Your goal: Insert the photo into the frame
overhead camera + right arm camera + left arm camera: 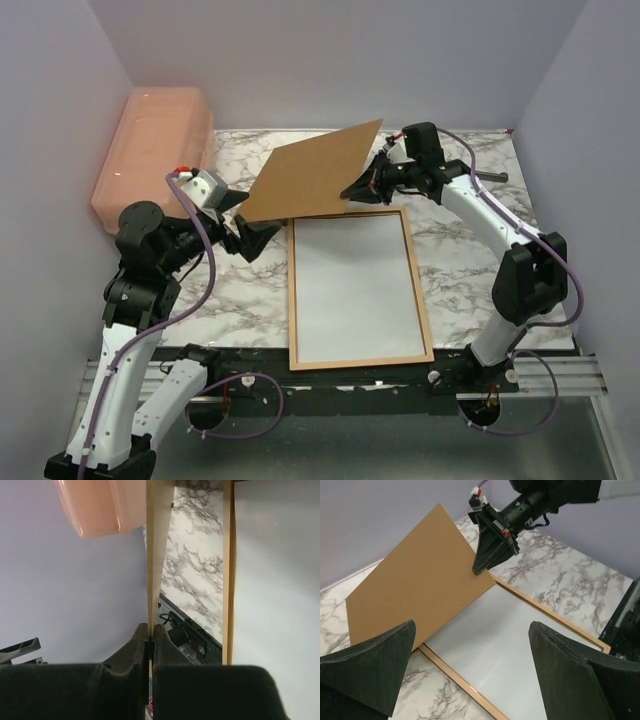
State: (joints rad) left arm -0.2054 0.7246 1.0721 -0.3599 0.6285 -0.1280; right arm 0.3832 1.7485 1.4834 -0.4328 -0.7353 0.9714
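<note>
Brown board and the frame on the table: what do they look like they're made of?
Board: looks like thin hardboard or fibreboard, matte, uniform brown with no grain, and thin when seen edge-on in the right wrist view. Frame: probably wood, orange-brown with a smooth finish; the grain is too fine to confirm. Its pale panel is smooth, perhaps glass or plastic.

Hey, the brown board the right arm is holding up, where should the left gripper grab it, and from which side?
Probably the brown board by its free left edge, opposite where the right gripper pinches it. Come in from the left with the open left gripper, one finger on each face. The board is thin, flat and tilted, so only an edge fits between the jaws.
</note>
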